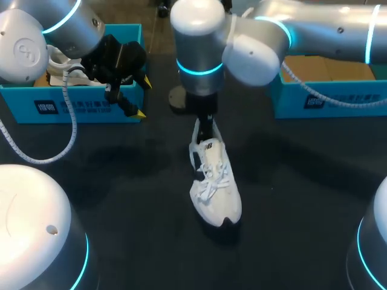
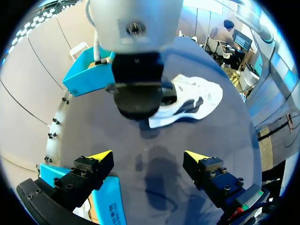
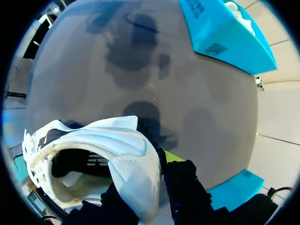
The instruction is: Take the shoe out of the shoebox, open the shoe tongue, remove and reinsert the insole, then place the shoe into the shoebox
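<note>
1. Counting two blue shoeboxes at the far side of the table (image 1: 121,181): the left shoebox (image 1: 78,109) and the right shoebox (image 1: 326,99) are sitting well apart.
2. Two white shoes are showing. One shoe (image 1: 216,187) is held by the right gripper just above the table between the boxes, outside both, with its toe pointing toward the robot. A second shoe (image 1: 60,65) is lying inside the left shoebox.
3. The right gripper (image 1: 204,130) is reaching past the middle and is pinching the shoe's heel collar. In the right wrist view the collar wall is sitting clamped between its two fingers.
4. The left gripper (image 2: 149,157) is hanging over the front wall of the left shoebox. Its two yellow tips are standing wide apart and are gripping nothing.
</note>
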You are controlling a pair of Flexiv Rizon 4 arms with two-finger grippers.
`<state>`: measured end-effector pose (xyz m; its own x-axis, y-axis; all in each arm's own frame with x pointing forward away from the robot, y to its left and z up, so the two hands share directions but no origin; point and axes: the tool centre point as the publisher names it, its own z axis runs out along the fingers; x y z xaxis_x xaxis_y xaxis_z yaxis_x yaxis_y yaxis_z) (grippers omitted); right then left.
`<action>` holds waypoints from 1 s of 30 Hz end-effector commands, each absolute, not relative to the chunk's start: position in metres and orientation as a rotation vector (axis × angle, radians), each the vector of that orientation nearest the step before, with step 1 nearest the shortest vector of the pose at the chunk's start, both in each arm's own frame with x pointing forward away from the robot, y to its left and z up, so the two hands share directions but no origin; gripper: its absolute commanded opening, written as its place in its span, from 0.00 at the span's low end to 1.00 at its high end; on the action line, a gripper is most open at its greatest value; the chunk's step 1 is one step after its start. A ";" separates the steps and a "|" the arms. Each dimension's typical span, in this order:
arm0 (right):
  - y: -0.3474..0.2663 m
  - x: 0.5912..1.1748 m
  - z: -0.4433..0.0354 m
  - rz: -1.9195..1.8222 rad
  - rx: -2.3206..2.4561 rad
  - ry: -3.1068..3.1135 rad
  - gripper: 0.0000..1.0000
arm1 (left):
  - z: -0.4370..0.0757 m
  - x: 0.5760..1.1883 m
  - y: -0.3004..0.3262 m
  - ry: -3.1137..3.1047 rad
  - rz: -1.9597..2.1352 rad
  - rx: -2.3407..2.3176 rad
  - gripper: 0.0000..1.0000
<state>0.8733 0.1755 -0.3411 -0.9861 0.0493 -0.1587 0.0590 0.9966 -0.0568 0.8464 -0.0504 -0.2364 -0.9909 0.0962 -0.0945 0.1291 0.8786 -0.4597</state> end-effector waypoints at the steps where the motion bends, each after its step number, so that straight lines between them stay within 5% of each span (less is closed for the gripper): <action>1: 0.155 0.867 -0.280 -0.086 0.092 2.957 0.00 | -0.236 0.846 -0.051 2.979 -0.730 0.179 1.00; 30: 0.130 0.945 -0.144 -0.033 -0.010 2.936 0.00 | -0.236 0.846 -0.051 2.979 -0.730 0.179 1.00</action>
<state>0.9382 0.1323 -0.1519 -0.9764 -0.0069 -0.2160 -0.0025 0.9998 -0.0203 0.8464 -0.0504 -0.2364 -0.9909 0.0962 -0.0945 0.1291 0.8786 -0.4597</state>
